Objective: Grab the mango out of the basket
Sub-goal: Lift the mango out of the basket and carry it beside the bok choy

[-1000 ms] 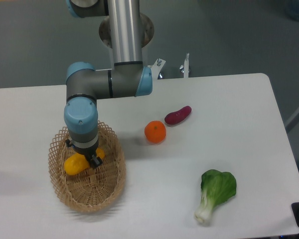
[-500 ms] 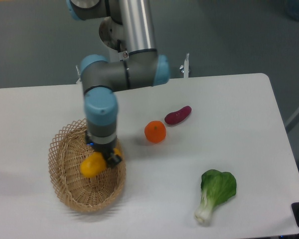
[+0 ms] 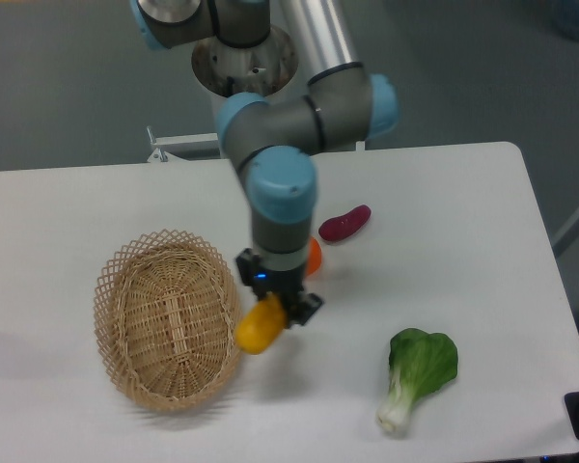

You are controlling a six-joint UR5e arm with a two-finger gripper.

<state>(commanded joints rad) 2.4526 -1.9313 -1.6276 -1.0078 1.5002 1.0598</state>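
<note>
Now gripper [image 3: 275,311] clamps glossy yellow-orange oblong mango [image 3: 258,325], held just right of oval light-tan woven wicker basket [image 3: 169,331], outside its rim.
Jaws closed down onto the mango's upper right end, gap only as wide as the fruit; exact finger contact partly hidden by the wrist. Mango hangs tilted, lower end toward basket edge. Counts: one mango, one basket, one round orange fruit [image 3: 314,257] mostly hidden behind the arm, one purple oblong sweet potato [image 3: 344,223], one green leafy bok choy [image 3: 417,374], all on white table [image 3: 463,241].
</note>
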